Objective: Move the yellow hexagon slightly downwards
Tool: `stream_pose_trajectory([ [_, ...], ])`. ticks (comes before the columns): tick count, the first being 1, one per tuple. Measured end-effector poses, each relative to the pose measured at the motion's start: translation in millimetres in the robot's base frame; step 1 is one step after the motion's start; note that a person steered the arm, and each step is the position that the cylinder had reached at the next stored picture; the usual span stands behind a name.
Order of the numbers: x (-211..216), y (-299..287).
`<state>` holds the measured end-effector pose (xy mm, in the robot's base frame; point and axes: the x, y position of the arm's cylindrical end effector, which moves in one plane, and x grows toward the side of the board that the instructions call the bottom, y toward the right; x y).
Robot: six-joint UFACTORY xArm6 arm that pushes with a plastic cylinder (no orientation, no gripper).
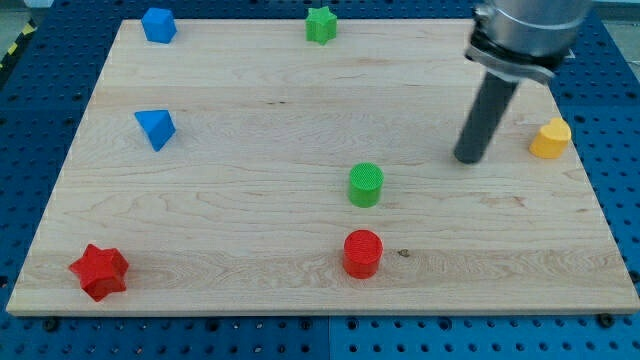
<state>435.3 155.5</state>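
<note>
The yellow block (550, 138) sits near the board's right edge, a little above mid-height; its shape reads as a heart. My dark rod comes down from the view's top right, and my tip (467, 158) rests on the board to the left of the yellow block, apart from it by a clear gap and slightly lower in the view. Nothing touches the tip.
A green cylinder (365, 185) and a red cylinder (362, 253) stand left of and below the tip. A green star (320, 24) and a blue block (158, 24) sit at the top edge, a blue triangle (155, 128) at left, a red star (99, 271) at bottom left.
</note>
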Motion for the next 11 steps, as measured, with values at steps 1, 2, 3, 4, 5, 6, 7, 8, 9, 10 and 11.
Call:
stream_pose_trajectory([
  [1, -53, -10],
  [2, -96, 32],
  [3, -114, 104],
  [4, -120, 173],
  [5, -136, 179],
  [6, -184, 177],
  [7, -231, 177],
  [8, -235, 170],
  [9, -235, 125],
  [10, -233, 94],
  [11, -227, 94],
])
